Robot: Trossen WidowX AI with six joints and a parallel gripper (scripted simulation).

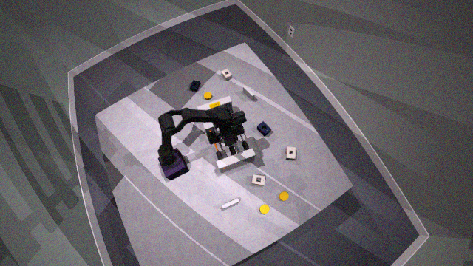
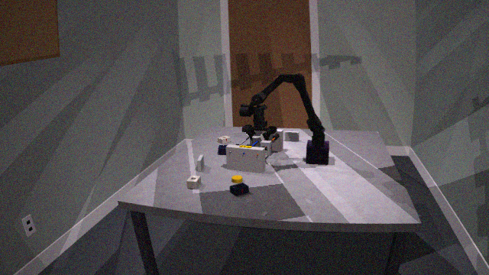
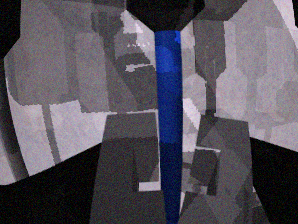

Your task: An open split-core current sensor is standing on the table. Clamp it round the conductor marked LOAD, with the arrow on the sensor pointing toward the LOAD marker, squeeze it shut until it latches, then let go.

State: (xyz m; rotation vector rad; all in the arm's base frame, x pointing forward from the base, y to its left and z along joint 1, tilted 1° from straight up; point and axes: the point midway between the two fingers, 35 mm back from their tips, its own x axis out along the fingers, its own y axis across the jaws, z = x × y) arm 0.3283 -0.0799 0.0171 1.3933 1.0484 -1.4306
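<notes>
Wrist view: likely at the squeezing step, with the tool (image 1: 226, 134) (image 2: 260, 134) (image 3: 177, 149) pinching the split-core sensor (image 2: 266, 146) (image 3: 122, 155) astride the blue wire (image 2: 255, 143) (image 3: 169, 90), needing more squeeze to latch.

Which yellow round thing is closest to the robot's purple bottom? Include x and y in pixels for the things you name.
The yellow disc (image 1: 208, 95) (image 2: 237, 179) beside a dark blue block (image 1: 195, 86) (image 2: 239, 189); the other two sit together, farther away.
</notes>
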